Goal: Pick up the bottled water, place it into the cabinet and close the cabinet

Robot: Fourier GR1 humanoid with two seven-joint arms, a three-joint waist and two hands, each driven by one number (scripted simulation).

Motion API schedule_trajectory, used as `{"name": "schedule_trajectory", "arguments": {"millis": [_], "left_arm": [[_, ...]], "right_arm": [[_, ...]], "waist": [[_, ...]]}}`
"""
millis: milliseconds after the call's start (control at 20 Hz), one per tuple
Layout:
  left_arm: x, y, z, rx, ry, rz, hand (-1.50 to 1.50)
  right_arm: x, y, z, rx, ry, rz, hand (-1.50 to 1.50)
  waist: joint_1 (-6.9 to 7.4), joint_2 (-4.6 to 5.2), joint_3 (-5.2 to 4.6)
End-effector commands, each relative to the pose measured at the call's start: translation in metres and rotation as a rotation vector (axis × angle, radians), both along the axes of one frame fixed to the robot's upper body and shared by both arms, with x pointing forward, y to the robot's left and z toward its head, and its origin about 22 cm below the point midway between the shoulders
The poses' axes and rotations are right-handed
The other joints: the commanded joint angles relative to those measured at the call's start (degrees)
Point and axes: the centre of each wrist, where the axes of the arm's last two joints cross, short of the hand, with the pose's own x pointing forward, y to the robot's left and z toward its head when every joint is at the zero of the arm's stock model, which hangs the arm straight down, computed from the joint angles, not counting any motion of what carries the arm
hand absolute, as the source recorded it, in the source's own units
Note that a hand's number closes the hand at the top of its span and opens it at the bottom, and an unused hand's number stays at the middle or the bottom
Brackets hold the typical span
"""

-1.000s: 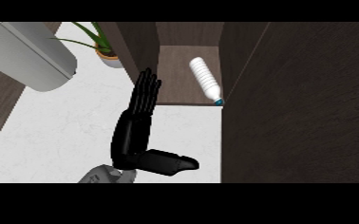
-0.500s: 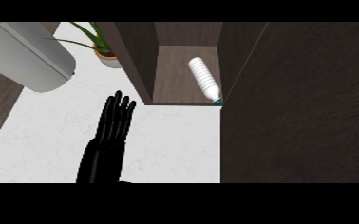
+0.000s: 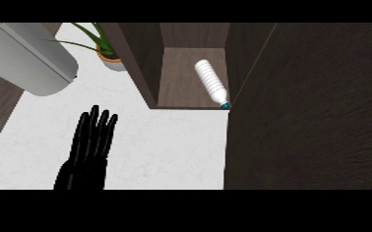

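- Found the white, ribbed plastic water bottle [image 3: 210,82] lying on its side on the floor of the open, dark wood-grain cabinet [image 3: 138,59], close to the right wall.
- Noted its small teal cap [image 3: 225,106] pointing at the cabinet's front edge, right at the lip, with the rounded base turned toward the back.
- Saw the glossy black left hand [image 3: 85,152] low at the view's left, over the white, faintly marbled counter top [image 3: 174,147], well apart from the bottle.
- Made out long, straight fingers [image 3: 98,128] set side by side and pointing up the view: released, holding nothing and touching nothing visible.
- Noted a broad, flat, dark wood-grain panel [image 3: 305,108] filling the right side, up against the cabinet's right wall; could not tell whether it was the door.
- Spotted a potted plant [image 3: 105,49] with thin, arching green leaves just left of the cabinet.
- Saw a large, smooth, pale grey rounded cylinder [image 3: 36,64] at the upper left; could not tell what it was.
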Motion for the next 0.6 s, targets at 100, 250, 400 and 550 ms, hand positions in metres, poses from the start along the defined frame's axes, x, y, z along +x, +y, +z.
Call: {"name": "schedule_trajectory", "arguments": {"millis": [100,250,400,550], "left_arm": [[-0.017,0.024,0.000,-0.012,0.008,0.011,-1.50],[-0.014,0.043,0.008,0.006,-0.002,0.036,-1.50],[-0.015,0.042,0.002,0.006,0.010,0.041,-1.50],[-0.016,0.049,0.005,0.004,-0.001,0.024,-1.50]], "right_arm": [[-0.007,0.027,0.052,-0.108,-0.207,0.023,1.50],[-0.004,0.039,0.054,-0.135,-0.229,0.062,1.50],[0.005,0.054,0.054,-0.155,-0.255,0.064,1.50],[0.013,0.061,0.059,-0.162,-0.278,0.070,1.50]], "waist": [[0.65,0.01,-0.08],[0.96,-0.21,-0.14],[0.76,-0.19,-0.23],[1.31,-0.01,-0.33]]}}
